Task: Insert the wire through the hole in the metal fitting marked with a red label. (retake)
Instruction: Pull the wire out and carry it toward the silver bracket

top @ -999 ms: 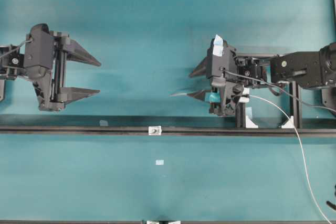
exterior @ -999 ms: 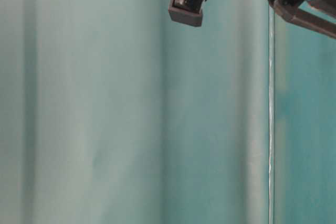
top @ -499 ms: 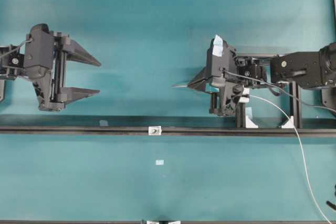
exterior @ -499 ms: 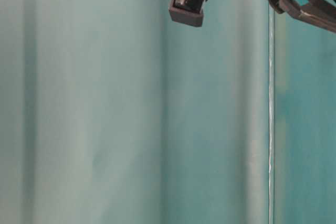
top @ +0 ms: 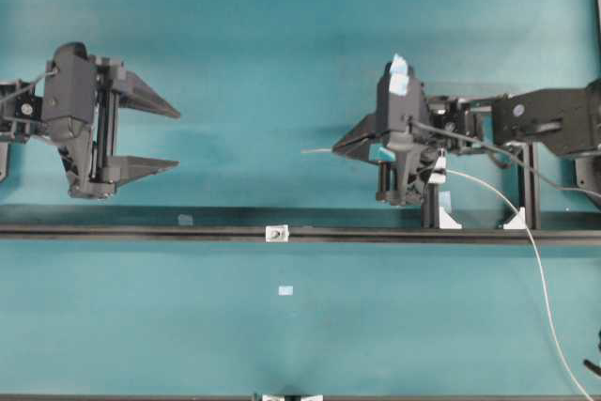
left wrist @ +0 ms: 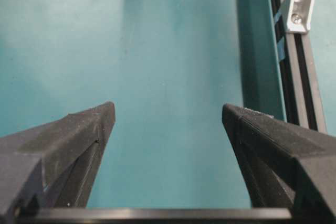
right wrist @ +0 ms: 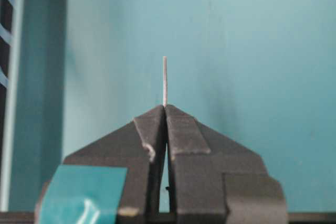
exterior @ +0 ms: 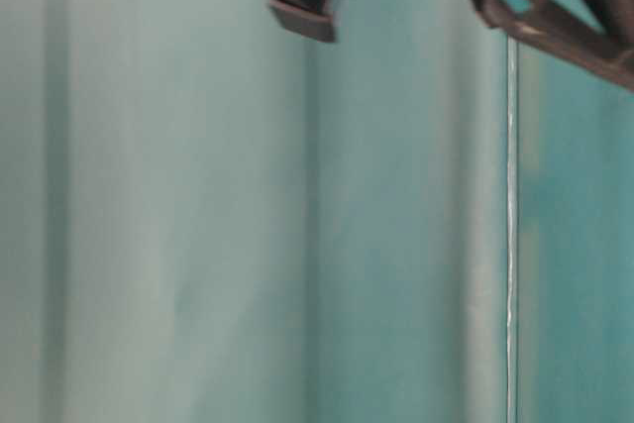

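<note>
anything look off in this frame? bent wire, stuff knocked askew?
Nothing stands out. The right gripper is shut on the wire, whose short free tip sticks out straight. The metal fitting sits square on the black rail. The left gripper is open and holds nothing.

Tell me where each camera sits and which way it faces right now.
Overhead: looks straight down on both arms, the metal fitting on its rail.
Table-level: low, sideways; only blurred arm parts at top.
Left wrist: behind the open left gripper.
Right wrist: behind the right gripper, shut on the wire.
Overhead also shows that wire tip.
</note>
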Controlling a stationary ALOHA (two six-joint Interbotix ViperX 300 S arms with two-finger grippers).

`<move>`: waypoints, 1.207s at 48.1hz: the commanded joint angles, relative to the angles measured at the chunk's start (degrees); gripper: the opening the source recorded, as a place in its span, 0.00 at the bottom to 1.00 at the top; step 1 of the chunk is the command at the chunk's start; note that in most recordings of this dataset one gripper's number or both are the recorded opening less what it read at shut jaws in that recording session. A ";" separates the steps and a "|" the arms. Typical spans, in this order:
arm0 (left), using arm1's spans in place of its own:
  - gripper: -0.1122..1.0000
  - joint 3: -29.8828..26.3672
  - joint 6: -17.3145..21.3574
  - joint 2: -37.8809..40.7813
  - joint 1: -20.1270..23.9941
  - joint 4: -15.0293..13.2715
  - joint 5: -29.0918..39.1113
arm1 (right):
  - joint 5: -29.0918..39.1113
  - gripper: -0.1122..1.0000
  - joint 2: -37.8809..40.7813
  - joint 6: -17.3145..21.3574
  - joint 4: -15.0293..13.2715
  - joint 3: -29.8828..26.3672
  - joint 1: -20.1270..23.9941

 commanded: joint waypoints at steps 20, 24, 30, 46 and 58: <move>0.62 -1.14 0.00 -2.64 0.88 -0.18 -0.44 | 6.33 0.12 -11.60 -0.53 -1.05 0.18 -1.41; 0.62 -1.32 0.00 -3.16 0.97 -0.18 -0.44 | 7.56 0.12 -12.66 -0.53 -1.14 0.35 -1.85; 0.62 -1.41 -0.09 -3.34 1.58 -0.18 -0.97 | 6.59 0.12 -13.18 -0.53 -1.14 1.41 -1.93; 0.62 2.90 -2.46 1.76 0.97 -0.35 -17.23 | -4.31 0.12 -13.18 0.26 1.32 7.29 -0.70; 0.62 5.27 -4.13 5.89 0.09 -0.44 -25.49 | -5.71 0.12 -11.87 0.18 3.25 7.91 2.46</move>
